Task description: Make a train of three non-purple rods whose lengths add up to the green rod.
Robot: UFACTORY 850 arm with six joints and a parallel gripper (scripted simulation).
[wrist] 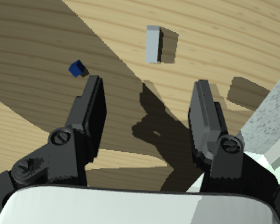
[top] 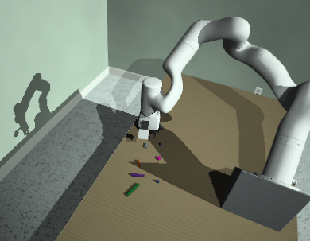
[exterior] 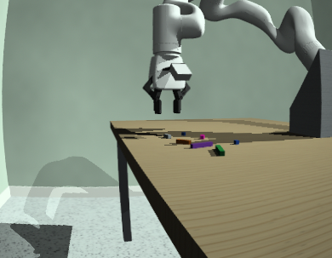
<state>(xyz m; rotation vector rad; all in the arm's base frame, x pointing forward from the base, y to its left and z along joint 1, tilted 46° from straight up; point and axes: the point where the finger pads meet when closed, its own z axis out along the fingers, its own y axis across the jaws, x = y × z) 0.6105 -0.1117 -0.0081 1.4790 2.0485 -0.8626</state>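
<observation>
The green rod (top: 132, 189) lies flat near the table's left edge, also in the exterior view (exterior: 220, 150). Beyond it lie a purple rod (top: 137, 175), an orange rod (top: 138, 163), a magenta rod (top: 159, 157), a grey rod (top: 145, 145) and two blue rods (top: 160, 144) (top: 156, 180). My gripper (exterior: 167, 106) hangs well above the table's far left corner, fingers partly open with nothing between them. In the wrist view the gripper (wrist: 146, 91) is just short of the grey rod (wrist: 153, 43), with a blue rod (wrist: 78, 68) to the left.
The table's edge and corner are close below the gripper, with floor beyond (wrist: 263, 128). The arm's dark grey base box (top: 265, 200) stands at the table's right side. A single table leg (exterior: 123, 191) shows under the corner.
</observation>
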